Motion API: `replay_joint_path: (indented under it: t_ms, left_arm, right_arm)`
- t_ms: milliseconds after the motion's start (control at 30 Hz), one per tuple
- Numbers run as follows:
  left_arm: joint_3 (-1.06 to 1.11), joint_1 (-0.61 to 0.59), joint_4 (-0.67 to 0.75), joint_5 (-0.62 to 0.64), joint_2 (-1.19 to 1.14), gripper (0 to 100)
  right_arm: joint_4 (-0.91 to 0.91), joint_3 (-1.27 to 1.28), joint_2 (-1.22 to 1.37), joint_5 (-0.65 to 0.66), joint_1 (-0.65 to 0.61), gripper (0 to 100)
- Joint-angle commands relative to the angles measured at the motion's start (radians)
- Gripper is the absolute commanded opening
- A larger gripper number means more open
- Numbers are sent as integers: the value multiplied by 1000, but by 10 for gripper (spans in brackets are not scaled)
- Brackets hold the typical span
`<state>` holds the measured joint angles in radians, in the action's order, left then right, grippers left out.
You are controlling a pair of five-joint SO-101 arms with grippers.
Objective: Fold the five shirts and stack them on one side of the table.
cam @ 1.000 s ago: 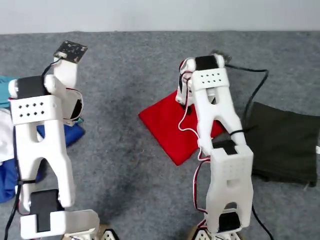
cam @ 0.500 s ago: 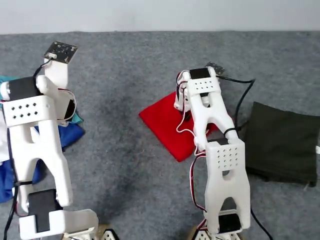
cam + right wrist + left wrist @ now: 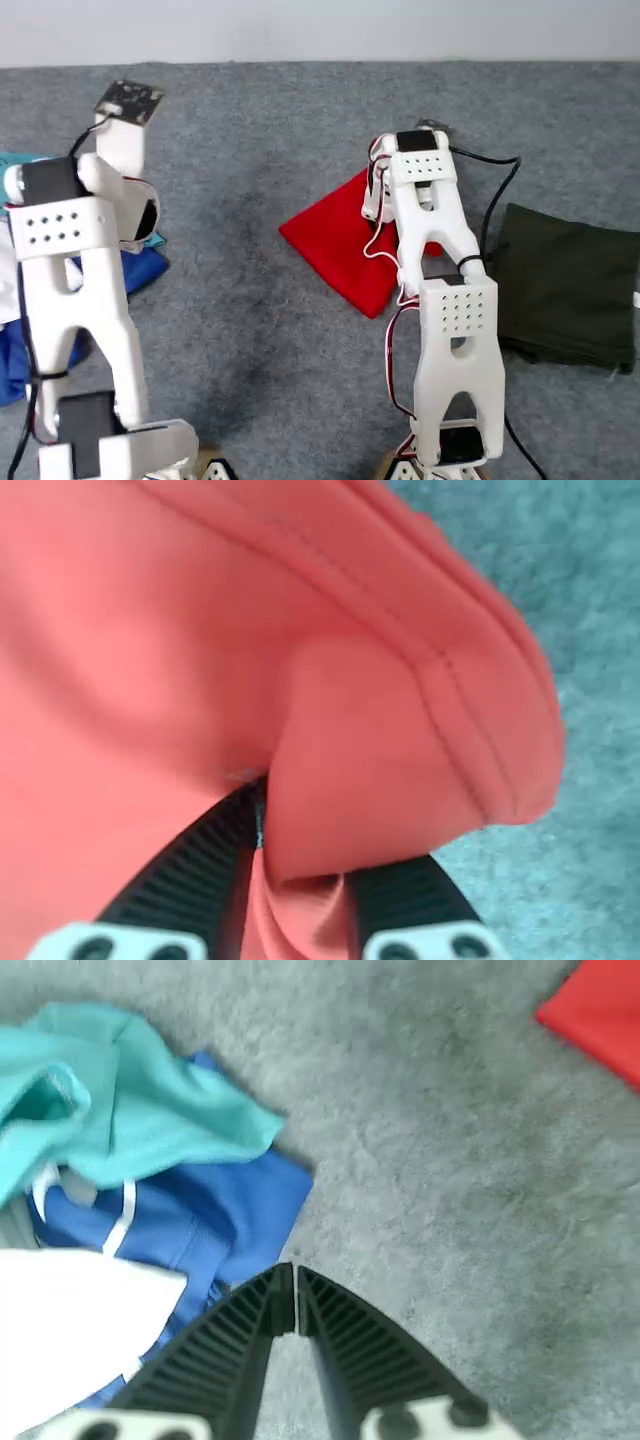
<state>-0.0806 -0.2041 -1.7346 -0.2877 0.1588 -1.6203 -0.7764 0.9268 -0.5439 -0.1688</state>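
Red shirt: our right end effector clamps one thin fold, which we fear may slip free; the left end effector is closed and empty.

A table covered with coarse grey, carpet-like fabric is seen from above in the high view. A plain, pale wall is shown as a narrow band along the top edge of the frame. The surface is evenly lit, with soft shadows.
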Motion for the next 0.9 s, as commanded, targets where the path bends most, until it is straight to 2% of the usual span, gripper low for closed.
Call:
replay_joint_path:
  t_ms: [0,233,467,733,867]
  left_arm:
    - [-5,95,-21,11,118,14]
    - [134,172,-18,11,241,14]
    - [245,172,-18,11,315,14]
    - [260,172,-17,11,322,14]
    - [263,172,-17,11,319,14]
  right_arm:
    - [-56,3,-76,55,8,9]
    - [-174,11,-262,166,15,9]
    - [-174,110,-479,399,130,9]
    - [-176,377,-750,661,254,9]
    - [-176,446,-875,847,346,9]
